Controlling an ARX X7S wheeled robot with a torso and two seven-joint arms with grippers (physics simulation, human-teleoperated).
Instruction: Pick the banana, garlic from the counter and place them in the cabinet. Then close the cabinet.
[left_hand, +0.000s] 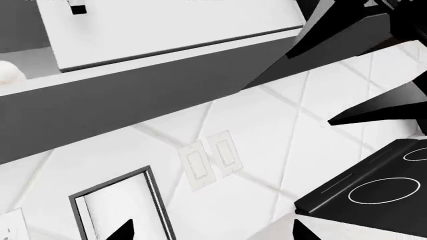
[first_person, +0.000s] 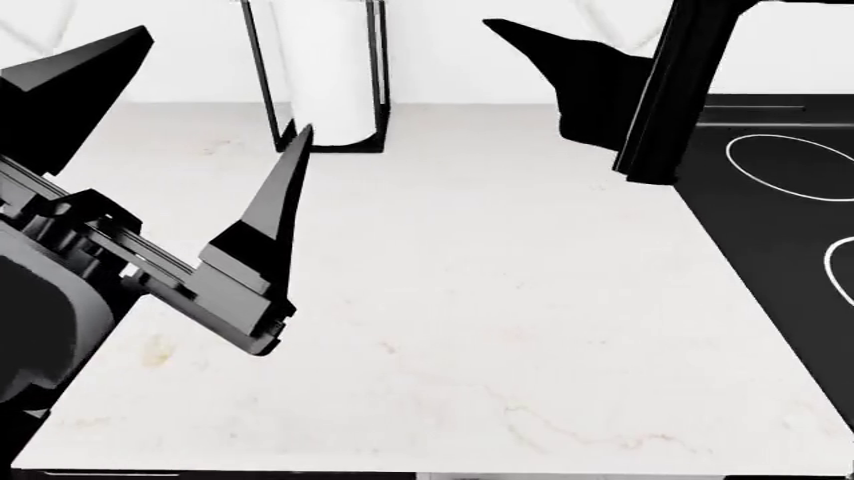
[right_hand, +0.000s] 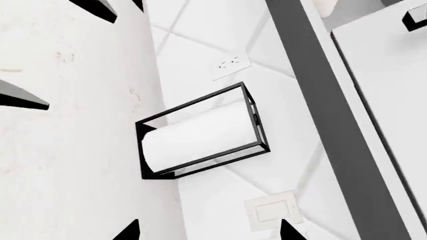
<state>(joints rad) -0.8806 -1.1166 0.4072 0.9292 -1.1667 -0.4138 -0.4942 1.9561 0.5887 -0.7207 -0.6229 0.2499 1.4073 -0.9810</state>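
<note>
Currently on my feeds: both arms raised over the table (first_person: 507, 300), with nothing held in either pincer.
Left pincer (first_person: 224, 80): open. In the head view I see its two black fingers spread wide, above the left part of the table; the gap between them is empty.
Right pincer (right_hand: 208, 231): open. In its wrist view I see the two fingertips well apart with the table and the wall behind them. In the head view it hangs at the back right, near the cooktop (first_person: 787, 200).
Garlic (left_hand: 8, 72): I read a small whitish rounded shape at the picture's edge, up in the pale recess beside the white cabinet door (left_hand: 180, 30). It is cut off by the frame, so I cannot confirm its identity.
Cabinet door: flat white panel with a small black handle (left_hand: 78, 9); I cannot tell whether it is fully shut.
Table: white stone-look top with faint tan veins; the surface in front of me is bare.
Paper-towel roll (first_person: 334, 70): upright in a black frame at the back of the table, against the wall.
Wall: white tiles carrying a pair of switches (left_hand: 207, 160).
</note>
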